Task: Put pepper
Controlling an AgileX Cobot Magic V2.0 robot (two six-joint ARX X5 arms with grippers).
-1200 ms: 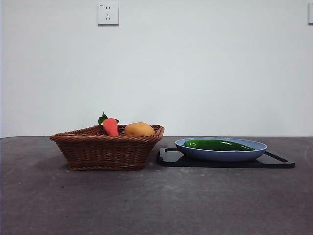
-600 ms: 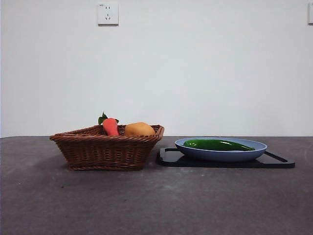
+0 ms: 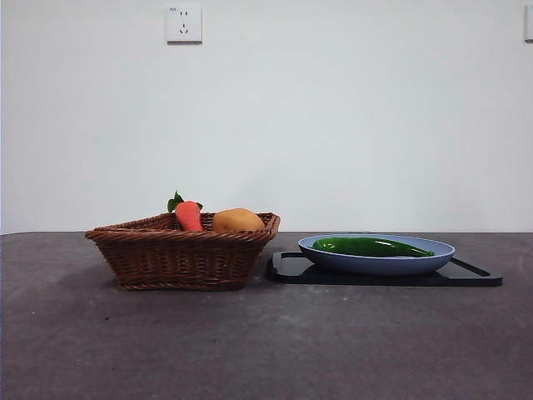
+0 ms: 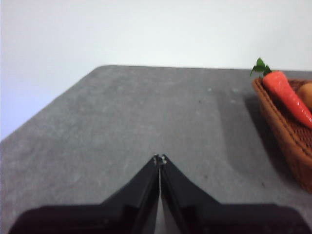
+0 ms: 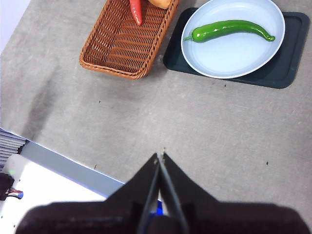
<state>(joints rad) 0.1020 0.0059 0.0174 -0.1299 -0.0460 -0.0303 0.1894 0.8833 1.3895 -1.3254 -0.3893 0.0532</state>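
Long glossy green pepper [image 3: 371, 247]: lies in blue plate [image 3: 433, 262].
Left tool [image 4: 160, 160]: jaws pressed together, empty.
Right tool [image 5: 160, 157]: jaws together, empty.

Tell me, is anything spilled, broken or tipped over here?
No, nothing stands out. The pepper lies whole in the blue plate on the black tray, and the carrot sits in the basket.

Even soft light, faint shadow beside basket [image 3: 181, 258], left wrist view perhaps slightly blurred
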